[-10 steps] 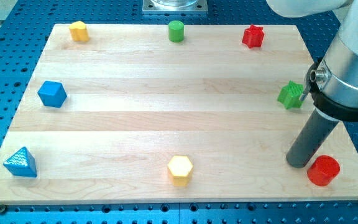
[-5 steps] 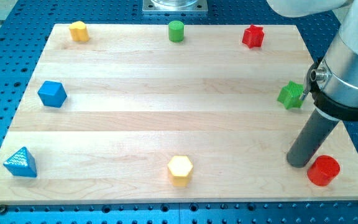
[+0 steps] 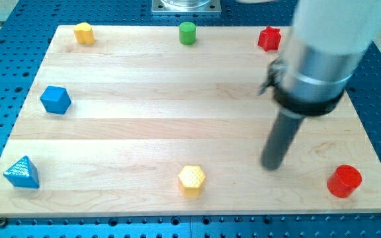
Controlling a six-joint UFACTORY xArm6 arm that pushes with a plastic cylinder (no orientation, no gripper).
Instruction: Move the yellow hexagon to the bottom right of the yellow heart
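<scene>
The yellow hexagon (image 3: 192, 180) lies near the board's bottom edge, at the middle. The yellow heart (image 3: 83, 32) sits at the top left corner of the board. My tip (image 3: 271, 166) rests on the board to the right of the hexagon, about a hundred pixels away, touching no block. The red cylinder (image 3: 344, 181) lies to the tip's right, near the bottom right corner.
A green cylinder (image 3: 188, 32) and a red star (image 3: 269, 38) sit along the top edge. A blue cube-like block (image 3: 55, 100) is at the left, a blue triangle (image 3: 22, 172) at the bottom left. The arm hides the green star at the right.
My tip has moved left, away from the red cylinder and toward the yellow hexagon. The arm now covers the green star. No block has moved.
</scene>
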